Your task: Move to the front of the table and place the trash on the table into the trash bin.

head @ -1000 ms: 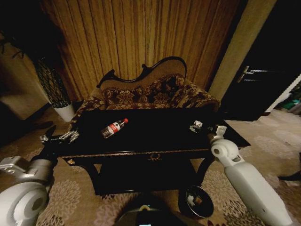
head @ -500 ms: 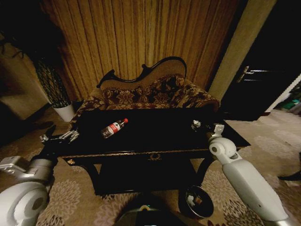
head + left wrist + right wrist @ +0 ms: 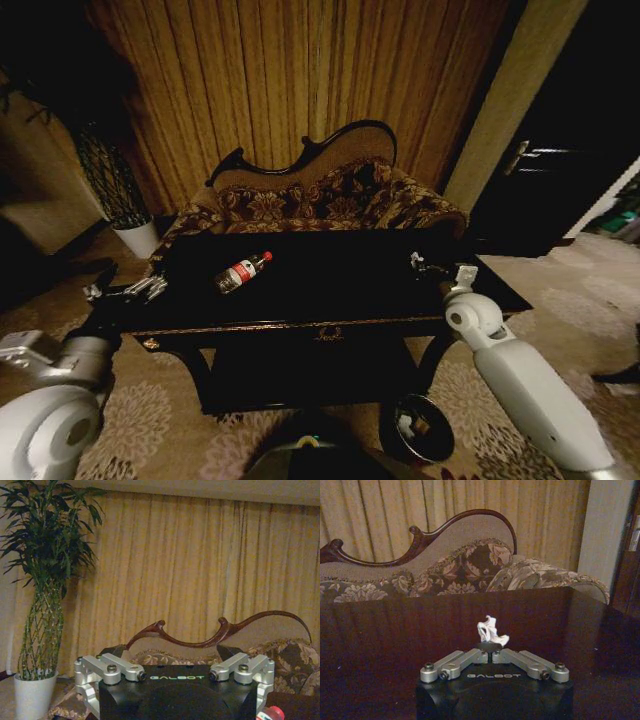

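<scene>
Wad [image 3: 491,631] now pinched in our closed right end effector [image 3: 491,652] on the counter [image 3: 330,285], not yet lifted; bottle [image 3: 241,272] remains mid-counter, bin [image 3: 417,428] below. Left end effector [image 3: 128,292] idles open.

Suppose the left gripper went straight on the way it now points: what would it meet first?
Probably the sofa. The left gripper, open, hovers by the table's left end, facing the sofa's carved back with nothing nearer in line; depth is unclear.
</scene>
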Controlling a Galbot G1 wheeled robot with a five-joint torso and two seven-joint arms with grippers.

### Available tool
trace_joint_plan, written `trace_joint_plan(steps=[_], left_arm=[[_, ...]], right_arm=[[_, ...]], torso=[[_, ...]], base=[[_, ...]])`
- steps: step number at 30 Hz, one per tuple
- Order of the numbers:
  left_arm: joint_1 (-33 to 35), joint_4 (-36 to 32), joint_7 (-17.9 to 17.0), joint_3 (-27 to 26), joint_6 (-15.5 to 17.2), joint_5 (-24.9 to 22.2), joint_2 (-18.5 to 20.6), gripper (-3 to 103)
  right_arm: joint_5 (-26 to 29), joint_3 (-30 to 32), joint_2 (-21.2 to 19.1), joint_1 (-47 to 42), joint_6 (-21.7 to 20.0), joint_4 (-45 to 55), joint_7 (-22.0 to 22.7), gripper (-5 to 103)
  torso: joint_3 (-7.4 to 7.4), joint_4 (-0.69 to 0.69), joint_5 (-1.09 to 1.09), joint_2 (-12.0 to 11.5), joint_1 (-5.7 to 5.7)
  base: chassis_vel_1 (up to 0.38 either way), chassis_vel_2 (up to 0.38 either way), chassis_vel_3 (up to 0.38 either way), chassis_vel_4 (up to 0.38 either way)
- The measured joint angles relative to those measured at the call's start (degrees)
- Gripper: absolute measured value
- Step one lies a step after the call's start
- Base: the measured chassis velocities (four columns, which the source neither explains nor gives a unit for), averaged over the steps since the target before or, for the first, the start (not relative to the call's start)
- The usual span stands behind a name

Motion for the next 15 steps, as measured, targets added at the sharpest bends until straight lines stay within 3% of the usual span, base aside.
trace_joint_plan(steps=[10, 15], left_arm=[[0.0, 0.0, 0.0, 0.0, 0.0, -0.1, 0.0, 100], [-0.2, 0.0, -0.2, 0.2, 0.0, -0.1, 0.2, 100]], right_arm=[[0.0, 0.8, 0.0, -1.6, 1.4, 1.3, -0.5, 0], [-2.9, 3.7, -0.3, -5.1, 6.5, 4.1, -5.2, 0]], torso=[[0.00, 0.01, 0.00, 0.0, 0.00], [0.00, 0.00, 0.00, 0.0, 0.00]], base=[[0.000, 0.000, 0.000, 0.000], [0.000, 0.000, 0.000, 0.000]])
